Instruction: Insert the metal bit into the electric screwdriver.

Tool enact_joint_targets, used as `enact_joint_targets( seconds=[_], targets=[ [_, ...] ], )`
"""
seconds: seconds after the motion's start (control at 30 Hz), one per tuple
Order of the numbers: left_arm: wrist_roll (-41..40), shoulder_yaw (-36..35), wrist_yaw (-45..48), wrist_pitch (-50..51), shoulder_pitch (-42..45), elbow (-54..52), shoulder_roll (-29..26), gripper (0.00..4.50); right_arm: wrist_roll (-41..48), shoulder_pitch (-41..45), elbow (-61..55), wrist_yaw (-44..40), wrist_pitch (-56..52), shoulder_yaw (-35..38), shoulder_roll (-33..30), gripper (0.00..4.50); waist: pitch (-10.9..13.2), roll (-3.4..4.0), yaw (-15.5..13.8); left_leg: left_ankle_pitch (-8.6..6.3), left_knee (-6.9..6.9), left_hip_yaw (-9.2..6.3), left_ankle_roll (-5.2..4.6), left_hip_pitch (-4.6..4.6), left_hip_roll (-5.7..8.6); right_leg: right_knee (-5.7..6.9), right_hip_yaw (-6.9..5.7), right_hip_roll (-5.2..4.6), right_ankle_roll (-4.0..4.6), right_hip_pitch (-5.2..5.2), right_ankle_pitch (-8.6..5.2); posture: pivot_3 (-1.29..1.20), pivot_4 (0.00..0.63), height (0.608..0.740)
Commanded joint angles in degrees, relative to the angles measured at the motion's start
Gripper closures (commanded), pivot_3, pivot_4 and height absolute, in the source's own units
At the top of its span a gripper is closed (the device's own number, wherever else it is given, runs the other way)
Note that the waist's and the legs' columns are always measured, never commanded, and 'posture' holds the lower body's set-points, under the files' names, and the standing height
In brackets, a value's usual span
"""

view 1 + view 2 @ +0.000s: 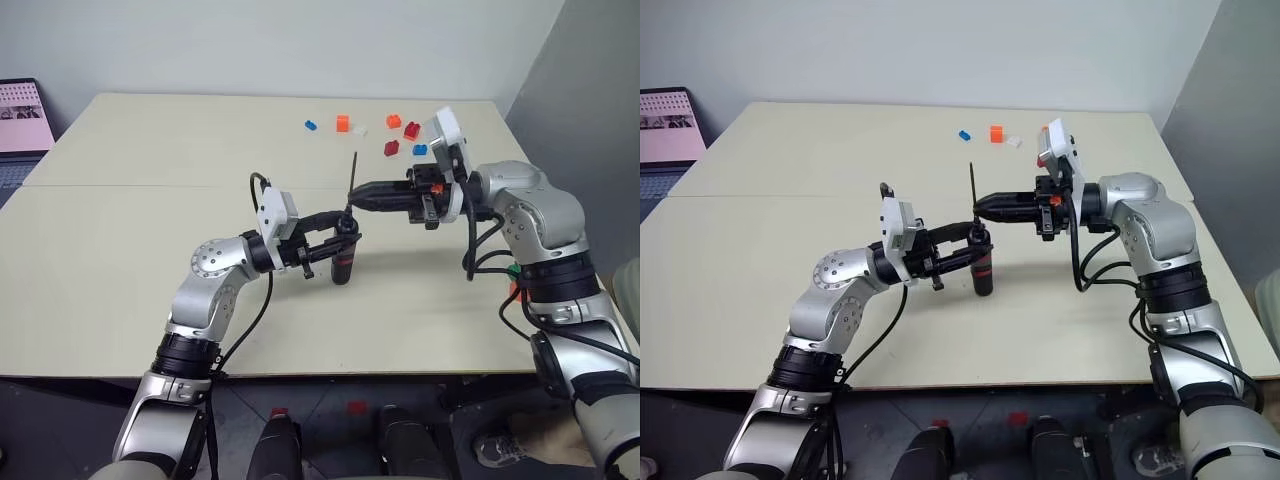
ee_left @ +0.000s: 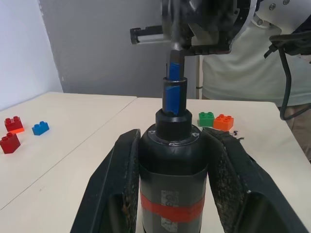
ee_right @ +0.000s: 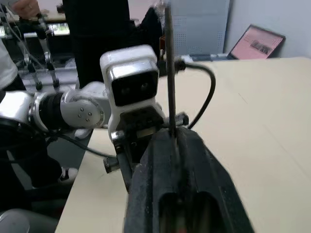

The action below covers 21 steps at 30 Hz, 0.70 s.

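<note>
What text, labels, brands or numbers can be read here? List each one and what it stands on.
None can be read.
Laptop: its pink screen shows marks too small to read.
Screwdriver: its red band carries a grey patch, but no legible letters.
Toy bricks: no print visible.

Left wrist view: lower body of the electric screwdriver [image 2: 171,174] cut off by the bottom edge; its upper end blurs against the right gripper [image 2: 194,24], so any seating of the metal bit [image 2: 175,29] cannot be told.

Right wrist view: metal bit's lower end hidden between the dark fingers [image 3: 160,194]; top cut by the frame edge.

Head views: bit's lower end [image 1: 352,178] too thin to trace. Laptop [image 1: 20,130] cut off at the left edge.
</note>
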<state>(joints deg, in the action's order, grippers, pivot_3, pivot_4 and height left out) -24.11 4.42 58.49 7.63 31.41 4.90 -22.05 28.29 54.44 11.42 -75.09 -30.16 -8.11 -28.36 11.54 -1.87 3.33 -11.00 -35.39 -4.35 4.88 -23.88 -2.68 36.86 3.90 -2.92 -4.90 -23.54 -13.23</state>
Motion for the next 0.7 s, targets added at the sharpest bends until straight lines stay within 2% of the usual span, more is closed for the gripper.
enact_joint_targets(
  seconds=[0.03, 0.07, 0.2, 0.33, 0.47, 0.6, 0.7],
  targets=[
    [1.64, -0.44, -0.32, -0.15, 0.40, 0.86, -1.10, 2.89, 0.97, 0.46, -2.43, -1.28, -0.71, 1.21, -1.11, 3.08, 0.00, 0.00, 0.00, 0.00, 0.00, 0.00, 0.00, 0.00, 0.00, 0.00, -0.01, 0.00, 0.00, 0.00, 0.00, 0.00, 0.150, 0.740],
    [1.64, -0.44, -0.32, -0.13, 0.50, 0.96, -1.11, 2.89, 1.12, 0.34, -2.86, -1.02, -1.04, 1.71, -1.38, 2.94, 0.00, 0.00, 0.00, 0.00, 0.00, 0.00, 0.00, 0.00, 0.00, 0.00, -0.01, 0.00, 0.00, 0.00, 0.00, 0.00, 0.150, 0.740],
    [1.75, -1.20, -2.29, 0.53, 2.26, 1.08, -0.77, 2.89, 2.01, -1.44, -5.90, 0.68, -2.44, 4.80, -3.98, 1.88, 0.00, 0.00, -0.07, 0.00, 0.00, 0.00, 0.00, -0.01, 0.00, 0.00, -0.01, 0.00, 0.00, 0.00, 0.00, 0.00, 0.150, 0.740],
    [2.92, -2.59, -4.50, 0.48, 6.28, 1.57, -2.12, 2.89, 3.37, -5.78, -12.14, 4.37, -4.06, 8.78, -6.94, 1.03, 0.02, -0.03, -0.16, 0.00, 0.00, 0.00, 0.00, -0.05, 0.00, -0.02, -0.01, 0.00, 0.00, -0.02, 0.00, 0.00, 0.150, 0.740],
    [10.93, 0.18, -4.21, -0.37, 13.04, 4.77, -8.55, 2.89, 4.57, -12.53, -22.34, 9.47, -5.72, 13.44, -9.97, 0.22, 0.05, -0.04, -0.11, 0.00, 0.05, 0.01, 0.00, -0.09, 0.01, -0.04, 0.01, 0.00, -0.01, -0.09, -0.01, 0.00, 0.150, 0.740],
    [21.98, 8.44, -0.42, -2.10, 19.59, 12.94, -13.98, 2.89, 0.12, -18.47, -30.96, 14.64, -5.00, 13.64, -14.02, 0.20, 0.07, -0.04, -0.38, 0.01, 0.29, 0.03, 0.01, -0.36, 0.01, 0.00, 0.01, 0.01, -0.26, -0.48, 0.08, 0.00, 0.150, 0.740],
    [27.86, 13.24, 0.97, -5.99, 24.37, 22.12, -13.02, 2.89, -2.46, -21.19, -36.29, 18.55, -7.98, 12.13, -17.54, 0.20, 0.08, -0.03, -0.59, 0.00, 0.33, 0.06, 0.01, -0.45, 0.03, -0.03, 0.00, -0.01, -0.32, -0.54, 0.01, 0.00, 0.150, 0.740]
  ],
)
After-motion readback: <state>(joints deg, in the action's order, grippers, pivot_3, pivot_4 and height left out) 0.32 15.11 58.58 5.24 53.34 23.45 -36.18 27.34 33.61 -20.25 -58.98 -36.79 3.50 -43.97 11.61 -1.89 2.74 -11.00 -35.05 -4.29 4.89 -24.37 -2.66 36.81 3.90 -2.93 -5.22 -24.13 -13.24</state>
